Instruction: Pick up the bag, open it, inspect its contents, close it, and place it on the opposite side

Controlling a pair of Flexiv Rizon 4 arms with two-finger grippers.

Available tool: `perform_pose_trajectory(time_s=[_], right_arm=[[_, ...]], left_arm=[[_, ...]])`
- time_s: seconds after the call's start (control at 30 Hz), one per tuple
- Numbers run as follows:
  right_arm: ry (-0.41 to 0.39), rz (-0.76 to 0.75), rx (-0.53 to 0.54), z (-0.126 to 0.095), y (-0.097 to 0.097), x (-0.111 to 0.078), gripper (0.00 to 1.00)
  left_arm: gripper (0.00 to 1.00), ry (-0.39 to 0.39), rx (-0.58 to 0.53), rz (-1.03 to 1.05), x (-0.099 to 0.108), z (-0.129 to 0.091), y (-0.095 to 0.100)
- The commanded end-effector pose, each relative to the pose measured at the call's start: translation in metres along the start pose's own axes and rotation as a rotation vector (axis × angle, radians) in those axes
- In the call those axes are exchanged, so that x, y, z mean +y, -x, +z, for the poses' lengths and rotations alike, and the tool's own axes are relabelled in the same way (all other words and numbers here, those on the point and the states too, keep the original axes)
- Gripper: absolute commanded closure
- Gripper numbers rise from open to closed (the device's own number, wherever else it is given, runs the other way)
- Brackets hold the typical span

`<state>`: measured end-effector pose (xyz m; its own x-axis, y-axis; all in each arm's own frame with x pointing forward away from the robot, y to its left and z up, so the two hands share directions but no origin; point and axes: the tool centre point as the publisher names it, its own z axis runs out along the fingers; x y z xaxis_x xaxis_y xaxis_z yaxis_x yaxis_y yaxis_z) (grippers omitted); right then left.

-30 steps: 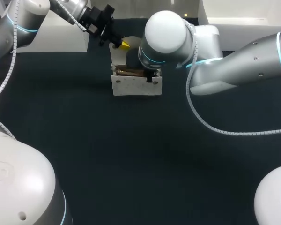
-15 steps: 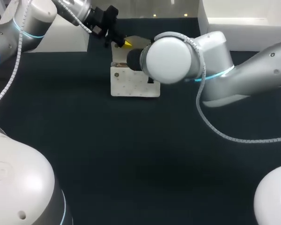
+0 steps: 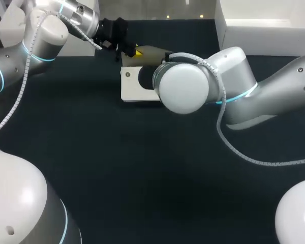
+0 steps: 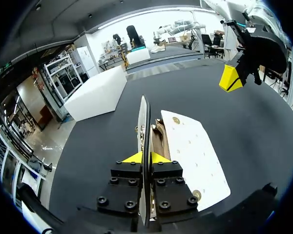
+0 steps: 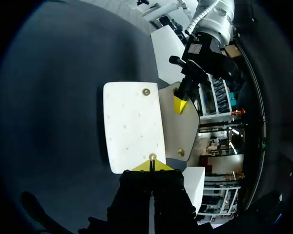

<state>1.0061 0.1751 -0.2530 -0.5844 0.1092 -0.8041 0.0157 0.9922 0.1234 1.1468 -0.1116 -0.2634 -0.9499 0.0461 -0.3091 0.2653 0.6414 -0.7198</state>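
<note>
The white bag point(image 3: 134, 89) lies at the back middle of the dark table, its studded front panel point(image 5: 132, 126) facing up. My left gripper point(image 3: 133, 51) is shut on the edge of the bag's tan flap point(image 5: 178, 129), holding it raised behind the bag. In the left wrist view the flap's edge point(image 4: 144, 122) runs between the left gripper's point(image 4: 145, 158) fingers, with the bag's body point(image 4: 195, 151) beside them. My right gripper point(image 5: 152, 165) is shut, hovering at the bag's near edge by a brass stud. It shows in the left wrist view point(image 4: 231, 80) with nothing in it. My right arm's elbow hides it in the head view.
A large white box point(image 3: 264, 25) stands at the table's back right. Another white block point(image 3: 76, 43) stands at the back left, behind my left arm. My right arm's elbow point(image 3: 183, 89) hangs over the bag's right side.
My right gripper has closed and its arm's elbow has swung forward over the bag. The bag's brown inside no longer shows in the head view; its front panel has come up.
</note>
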Motion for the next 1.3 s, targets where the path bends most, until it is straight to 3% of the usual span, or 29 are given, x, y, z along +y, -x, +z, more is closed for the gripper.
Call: perform_pose_trajectory(time_s=[0.03,0.33,0.83,1.07,1.3], right_arm=[[0.014,0.01,-0.032,0.003,-0.012,-0.002,1.0],[0.02,0.05,0.002,0.005,-0.038,-0.002,1.0],[0.02,0.05,0.002,0.005,-0.038,-0.002,1.0],[0.047,0.038,0.005,0.003,-0.049,0.004,1.0],[0.054,0.04,0.021,0.004,-0.061,0.005,1.0]], left_arm=[[1.0,0.001,-0.081,0.036,0.004,0.009,-0.008],[1.0,0.029,-0.101,0.096,0.01,0.018,-0.008],[1.0,0.029,-0.101,0.096,0.01,0.018,-0.008],[1.0,0.011,-0.175,0.117,0.026,0.024,0.023],[1.0,-0.024,-0.159,0.162,0.03,0.024,0.017]])
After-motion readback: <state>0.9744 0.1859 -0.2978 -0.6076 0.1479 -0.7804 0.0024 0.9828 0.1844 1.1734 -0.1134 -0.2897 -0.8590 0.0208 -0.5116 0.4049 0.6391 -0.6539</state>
